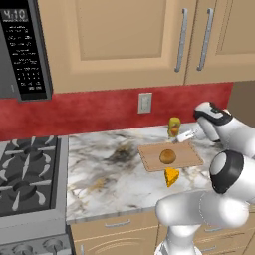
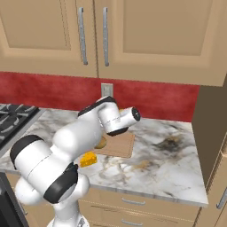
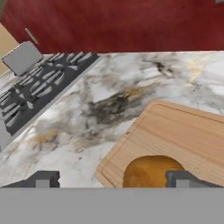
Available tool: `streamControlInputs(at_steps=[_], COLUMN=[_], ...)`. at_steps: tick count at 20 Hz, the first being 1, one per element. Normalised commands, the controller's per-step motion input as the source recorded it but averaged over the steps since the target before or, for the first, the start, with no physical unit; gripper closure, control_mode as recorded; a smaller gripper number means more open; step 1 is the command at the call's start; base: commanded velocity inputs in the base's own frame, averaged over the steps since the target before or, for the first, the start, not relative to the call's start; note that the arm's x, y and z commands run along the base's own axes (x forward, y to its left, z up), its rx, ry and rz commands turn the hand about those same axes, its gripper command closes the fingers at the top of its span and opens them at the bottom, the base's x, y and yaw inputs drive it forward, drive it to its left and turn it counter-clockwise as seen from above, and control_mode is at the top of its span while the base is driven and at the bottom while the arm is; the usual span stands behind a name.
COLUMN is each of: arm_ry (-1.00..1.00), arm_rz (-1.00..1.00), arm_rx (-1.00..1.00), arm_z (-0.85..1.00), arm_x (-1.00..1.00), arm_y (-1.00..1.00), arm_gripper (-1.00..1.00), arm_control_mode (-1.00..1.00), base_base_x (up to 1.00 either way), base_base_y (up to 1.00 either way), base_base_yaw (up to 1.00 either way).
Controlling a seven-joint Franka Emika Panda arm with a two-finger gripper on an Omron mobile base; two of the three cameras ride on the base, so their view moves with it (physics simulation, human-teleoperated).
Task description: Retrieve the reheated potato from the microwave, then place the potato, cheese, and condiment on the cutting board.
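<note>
The potato (image 1: 168, 156) lies on the cutting board (image 1: 189, 154), a golden-brown lump near the board's middle. My gripper (image 1: 185, 136) hovers just above the board's back right edge, open and holding nothing. In the hand view its fingertips (image 3: 43, 179) stand wide apart, with the potato (image 3: 151, 171) low between them on the cutting board (image 3: 175, 131). The cheese (image 1: 172, 177) rests on the counter just in front of the board, off it. The condiment (image 1: 174, 127) stands upright behind the board, close to my hand. The microwave (image 1: 25, 50) hangs at the upper left.
A gas stove (image 1: 27, 174) lies left of the marble counter (image 1: 109, 169). Wall cabinets (image 1: 129, 40) hang above and a red backsplash with an outlet (image 1: 145, 102) runs behind. In the right base view my arm covers part of the cutting board (image 2: 122, 146), with the cheese (image 2: 88, 159) beside it.
</note>
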Motion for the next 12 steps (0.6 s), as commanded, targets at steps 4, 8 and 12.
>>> streamControlInputs(at_steps=[4, 8, 12], arm_ry=[0.15, 0.13, 0.10], arm_rz=[-0.11, -0.18, -0.24], arm_rx=[-0.02, -0.06, -0.11], arm_z=[0.02, 0.00, 0.02], arm_x=[-0.69, -0.67, -0.51], arm_y=[0.06, 0.22, 0.37], arm_gripper=[-1.00, -1.00, -1.00], arm_control_mode=[-1.00, -1.00, -1.00], base_base_x=[0.00, 0.00, 0.00], base_base_y=[0.00, 0.00, 0.00], base_base_yaw=[0.00, 0.00, 0.00])
